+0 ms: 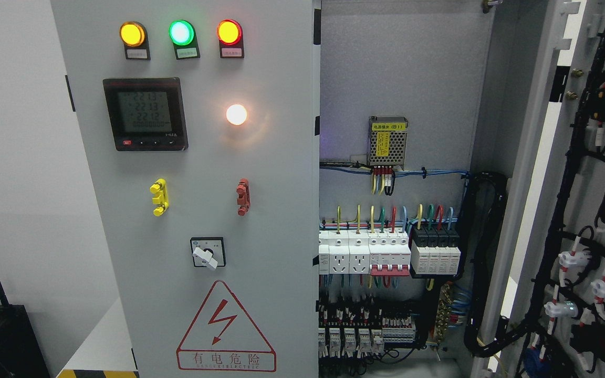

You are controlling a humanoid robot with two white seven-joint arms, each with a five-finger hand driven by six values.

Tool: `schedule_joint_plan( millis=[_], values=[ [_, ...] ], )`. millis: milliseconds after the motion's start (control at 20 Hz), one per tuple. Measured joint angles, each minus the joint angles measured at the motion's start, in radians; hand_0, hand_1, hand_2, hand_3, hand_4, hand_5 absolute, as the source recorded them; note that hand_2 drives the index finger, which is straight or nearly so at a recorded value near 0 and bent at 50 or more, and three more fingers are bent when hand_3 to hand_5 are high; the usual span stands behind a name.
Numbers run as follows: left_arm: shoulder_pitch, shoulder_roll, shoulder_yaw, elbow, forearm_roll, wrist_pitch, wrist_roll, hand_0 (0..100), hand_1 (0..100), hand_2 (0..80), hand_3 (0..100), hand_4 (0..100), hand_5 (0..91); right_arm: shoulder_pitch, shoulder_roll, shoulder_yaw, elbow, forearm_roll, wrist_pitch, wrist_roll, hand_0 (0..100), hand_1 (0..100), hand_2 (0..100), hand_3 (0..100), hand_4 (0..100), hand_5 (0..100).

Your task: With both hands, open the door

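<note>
Cabinet doors stand in two states at an electrical control cabinet seen from the robot's head camera. Neither robot arm nor hand appears anywhere in the view, so their pose and whether the fingers are spread or curled cannot be told.

At left, the closed grey door (260, 210) fills the centre of the picture. Across its top sit an amber indicator lamp (132, 34), a green indicator lamp (181, 32) and a red indicator lamp (229, 32), all lit. Below them are a digital power meter (145, 114) with a lit display and a glowing white lamp (236, 114). Lower down, a yellow handle (159, 197) and a red handle (242, 197) flank the panel, above a rotary selector switch (207, 252) and a red high-voltage warning triangle (226, 329).

At right, the open door (591, 210) is swung outward, its inner face toward the camera and carrying black wiring looms (565, 210). Between the two doors the interior is exposed: a mesh-cased power supply (387, 135) on the back plate, a row of white circuit breakers (381, 252) with coloured wires rising from them, and terminal blocks (365, 325) beneath.
</note>
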Motion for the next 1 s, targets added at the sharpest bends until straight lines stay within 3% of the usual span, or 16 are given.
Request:
schedule_joint_plan(
  millis=[300,1001],
  values=[
    [-0.045,-0.119,0.01,0.233,-0.077,-0.001,0.005,0,0,0.0,0,0,0.0,0.0,0.0,0.0,0.0,0.0,0.0,0.0,38,0,0,0,0,0],
    [-0.323,-0.411,0.014,0.911,-0.173,-0.109,0.0,0,0,0.0,0,0,0.0,0.0,0.0,0.0,0.0,0.0,0.001,0.0,38,0,0,0,0,0]
  ],
)
